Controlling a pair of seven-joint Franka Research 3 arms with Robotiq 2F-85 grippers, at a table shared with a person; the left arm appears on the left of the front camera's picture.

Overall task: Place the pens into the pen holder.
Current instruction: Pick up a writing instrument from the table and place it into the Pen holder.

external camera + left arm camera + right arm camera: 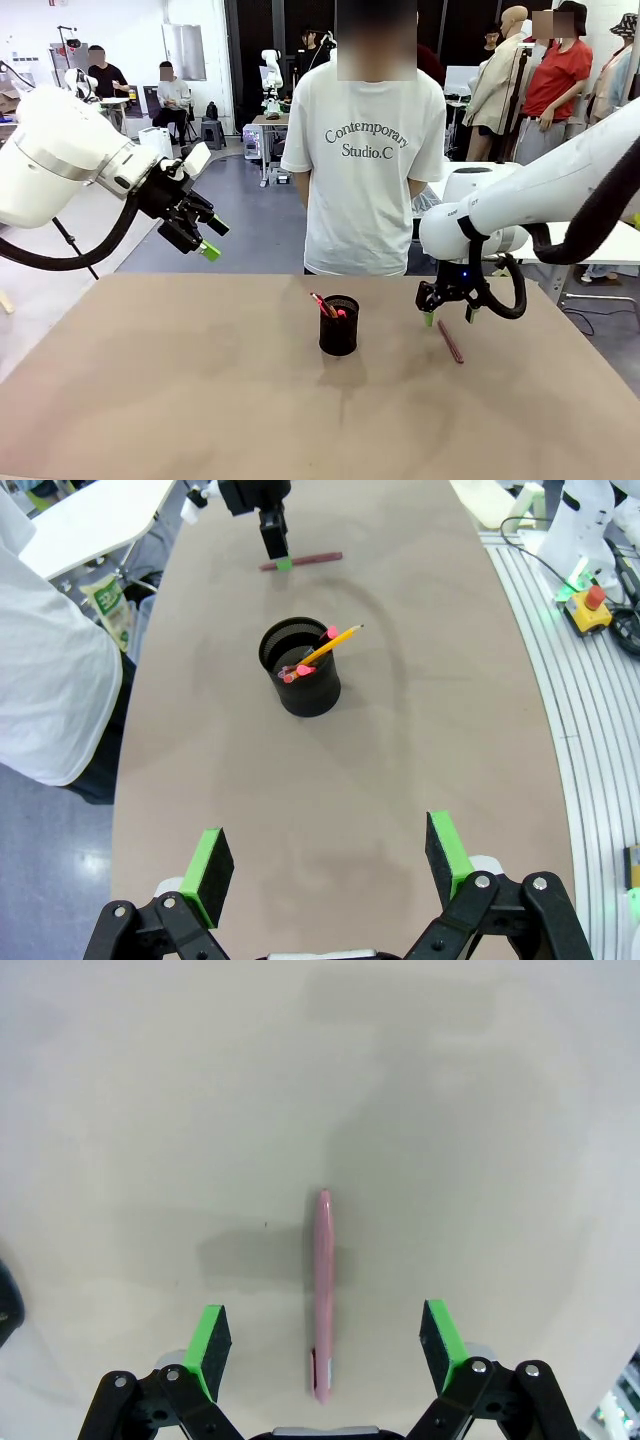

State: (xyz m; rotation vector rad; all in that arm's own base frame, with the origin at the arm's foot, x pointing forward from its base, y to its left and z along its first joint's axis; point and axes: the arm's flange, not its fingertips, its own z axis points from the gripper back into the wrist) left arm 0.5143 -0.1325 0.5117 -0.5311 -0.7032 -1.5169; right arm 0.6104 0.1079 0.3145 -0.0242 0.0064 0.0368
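The black mesh pen holder [339, 325] [300, 670] stands mid-table. A yellow pencil [332, 643] and a black pen with a red end [297, 670] lean inside it. A reddish-brown pen [450, 341] [301, 560] [323, 1290] lies flat on the table to its right. My right gripper [449, 317] [325, 1335] hangs open just above that pen, one green finger on each side of it, and touches nothing. My left gripper [205, 240] [328, 858] is open and empty, raised high over the table's far left.
A person in a white T-shirt [365, 150] stands at the far edge, behind the holder. In the left wrist view a red stop button [590, 598] and cables lie beyond the table's edge. The brown tabletop [200, 400] is bare toward the front.
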